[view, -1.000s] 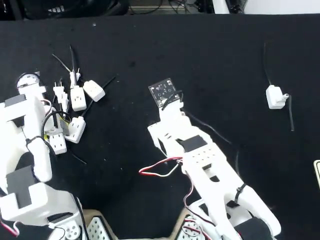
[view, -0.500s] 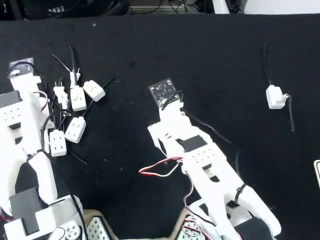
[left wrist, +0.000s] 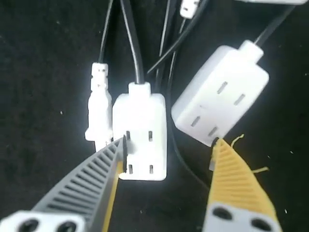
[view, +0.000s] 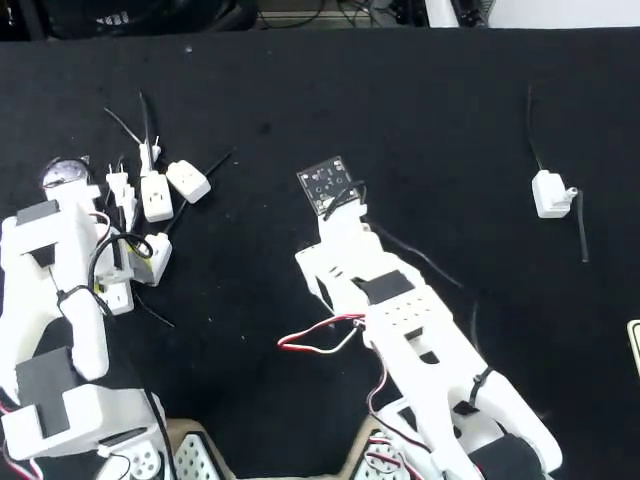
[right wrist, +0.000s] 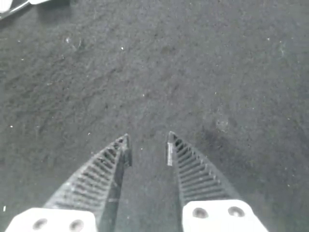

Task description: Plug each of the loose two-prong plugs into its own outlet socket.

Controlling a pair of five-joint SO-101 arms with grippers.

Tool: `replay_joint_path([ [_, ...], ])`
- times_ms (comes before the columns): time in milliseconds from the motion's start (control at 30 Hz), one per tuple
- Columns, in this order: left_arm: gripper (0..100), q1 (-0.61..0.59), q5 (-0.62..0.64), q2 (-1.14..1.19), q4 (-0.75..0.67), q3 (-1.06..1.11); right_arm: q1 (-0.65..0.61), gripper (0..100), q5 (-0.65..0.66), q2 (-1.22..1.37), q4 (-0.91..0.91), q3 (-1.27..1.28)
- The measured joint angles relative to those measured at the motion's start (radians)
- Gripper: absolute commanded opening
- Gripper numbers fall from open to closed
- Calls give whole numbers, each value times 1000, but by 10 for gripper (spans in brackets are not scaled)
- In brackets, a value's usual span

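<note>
Left hand point(left wrist: 169, 145) hangs spread over the cluster at the counter's point(view: 300, 100) left, its fingers point(left wrist: 234, 179) straddling an outlet socket point(left wrist: 142, 133) while the loose plug point(left wrist: 99, 113) lies just outside the grey finger point(left wrist: 91, 179). Closing here would probably pinch the socket instead, and the crossed cords point(left wrist: 135, 43) could drag neighbours.

Socket point(left wrist: 142, 108): glossy plastic; tbl point(right wrist: 193, 72): matt cloth.

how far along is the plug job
Done: one plug, in the socket off alone at the right; the straight socket block and the tilted socket block both show empty slots. In hand: nothing held; the left gripper is open over the straight one, a loose plug beside it. The right gripper is mostly shut above bare table. Left: apparently every other plug.
</note>
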Motion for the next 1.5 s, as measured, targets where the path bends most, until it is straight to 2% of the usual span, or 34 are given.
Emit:
replay_joint_path([
  [300, 287, -63, -8, 26, -29, -2, 0, 106, 0, 0, 0, 0],
  [367, 287, -81, -41, 29, -29, -2, 0, 106, 0, 0, 0, 0],
  [733, 287, -91, -92, 41, -32, -21, 0, 106, 0, 0, 0, 0],
  [1100, 287, -100, -92, 48, 98, -100, 0, 106, 0, 0, 0, 0],
  [1300, 287, -100, -95, 51, 91, -98, 0, 106, 0, 0, 0, 0],
  [1500, 287, -103, -98, 51, -2, -34, 0, 106, 0, 0, 0, 0],
])
